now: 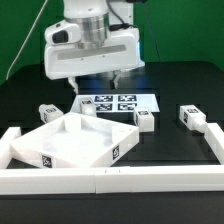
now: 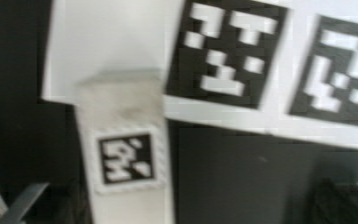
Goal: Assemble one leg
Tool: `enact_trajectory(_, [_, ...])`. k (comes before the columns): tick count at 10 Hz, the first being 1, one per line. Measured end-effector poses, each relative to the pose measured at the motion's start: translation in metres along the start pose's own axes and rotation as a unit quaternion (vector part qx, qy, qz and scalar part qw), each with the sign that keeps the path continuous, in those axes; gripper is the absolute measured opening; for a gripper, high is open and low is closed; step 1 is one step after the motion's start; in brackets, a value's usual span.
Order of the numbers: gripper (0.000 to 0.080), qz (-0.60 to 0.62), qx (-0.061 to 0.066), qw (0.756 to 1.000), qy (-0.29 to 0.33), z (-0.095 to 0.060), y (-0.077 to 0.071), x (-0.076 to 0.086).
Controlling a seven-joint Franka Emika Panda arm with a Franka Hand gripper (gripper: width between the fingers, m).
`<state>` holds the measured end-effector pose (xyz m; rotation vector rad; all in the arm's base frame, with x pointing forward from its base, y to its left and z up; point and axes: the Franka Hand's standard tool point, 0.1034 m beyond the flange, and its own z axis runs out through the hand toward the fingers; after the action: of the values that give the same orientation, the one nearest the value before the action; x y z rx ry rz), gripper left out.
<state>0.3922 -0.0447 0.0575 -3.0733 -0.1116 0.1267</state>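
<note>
The gripper (image 1: 97, 82) hangs over a white leg (image 2: 123, 150) by the far marker board (image 2: 87, 45). Its fingers are wide apart, ready to grab it, I think.

Table (image 1: 30, 95) — legs (image 1: 188, 117), tabletop (image 1: 75, 135) (marker board (image 1: 118, 102))

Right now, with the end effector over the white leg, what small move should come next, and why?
Probably lower it straight down around the leg. The end effector looks open and holds nothing, and the leg lies flat between its fingertips, one end overlapping the marker board.
</note>
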Motion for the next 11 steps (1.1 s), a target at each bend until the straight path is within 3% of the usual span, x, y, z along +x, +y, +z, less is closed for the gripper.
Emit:
enact_trajectory(1, [0.0647, 0.015, -0.002, 1.0, 0.009, -0.003, -0.024, 0.02])
enact_trajectory(3, [0.0649, 0.044, -0.008, 0.999, 0.021, 0.018, -0.061, 0.038])
enact_trajectory(4, [0.0649, 0.035, -0.012, 0.999, 0.031, 0.027, -0.067, 0.038])
enact_trajectory(5, [0.0649, 0.017, -0.018, 0.999, 0.037, 0.034, -0.062, 0.03])
enact_trajectory(9, [0.0649, 0.018, -0.021, 0.998, 0.047, 0.04, -0.063, 0.029])
enact_trajectory(11, [0.0649, 0.01, -0.019, 0.998, 0.058, 0.048, -0.072, 0.052])
